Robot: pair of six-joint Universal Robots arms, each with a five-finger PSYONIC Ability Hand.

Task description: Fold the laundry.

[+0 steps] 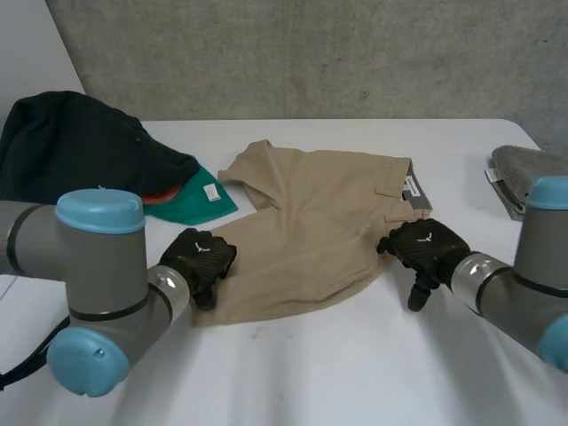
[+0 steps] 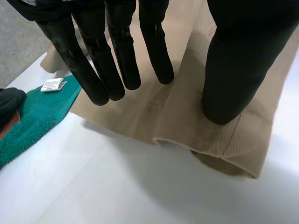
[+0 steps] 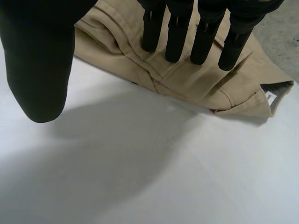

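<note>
On the white table (image 1: 337, 373), the left robot hand (image 1: 200, 257) is at the near left hem of the flat tan shorts (image 1: 311, 231), fingers straight and spread. The right robot hand (image 1: 426, 247) is at their right edge, likewise spread. Farther back lie a green cloth (image 1: 200, 200), a dark garment (image 1: 80, 146) and a grey folded cloth (image 1: 515, 169).

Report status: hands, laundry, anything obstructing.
Left hand open over shorts leg edge. Right hand open at waistband end. Shorts spread on table. Green cloth nearby, not blocking.
</note>
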